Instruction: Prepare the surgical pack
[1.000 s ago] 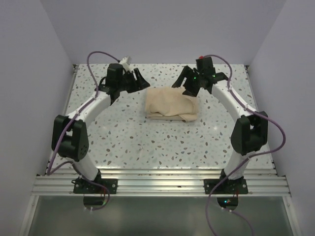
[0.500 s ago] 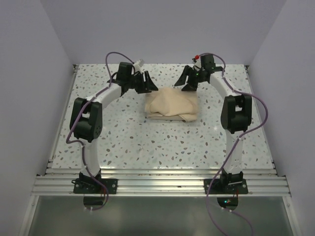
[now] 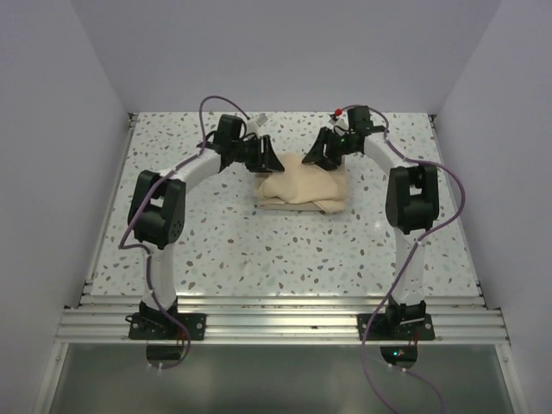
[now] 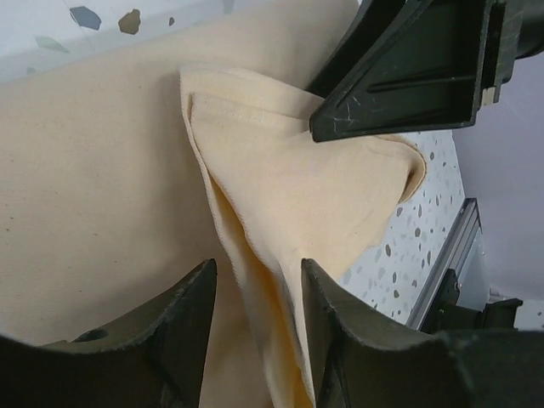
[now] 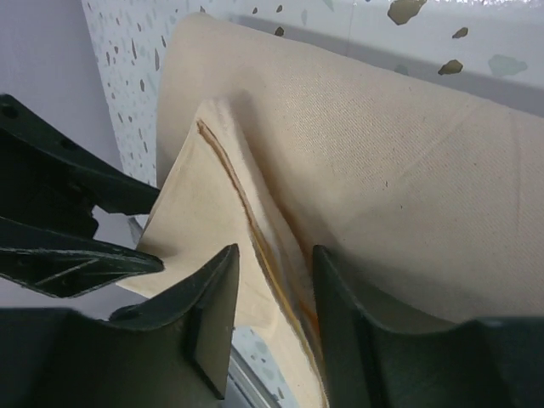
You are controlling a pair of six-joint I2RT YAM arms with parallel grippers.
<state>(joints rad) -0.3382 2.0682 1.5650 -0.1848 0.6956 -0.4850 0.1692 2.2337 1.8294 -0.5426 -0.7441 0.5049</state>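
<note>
Wrap sheet [image 3: 302, 185] lies bundled far-centre on the table [image 3: 259, 250], long axis left–right. Left gripper [image 3: 269, 158] is at its far-left corner and right gripper [image 3: 317, 153] at its far-right. Each has its jaws parted astride a raised cloth fold, not visibly pinching it. Each arm is nearest its own corner.

A pale table [image 3: 259, 250] flecked with grey and brown chips fills the middle of the overhead view — its surface is matte. Plain lavender-grey walls [image 3: 285, 52] close it in at the back and on both sides. Along the near edge runs a ribbed metal rail [image 3: 276, 323]. Below it lies a dark, glossy panel [image 3: 276, 379] — possibly glass.
</note>
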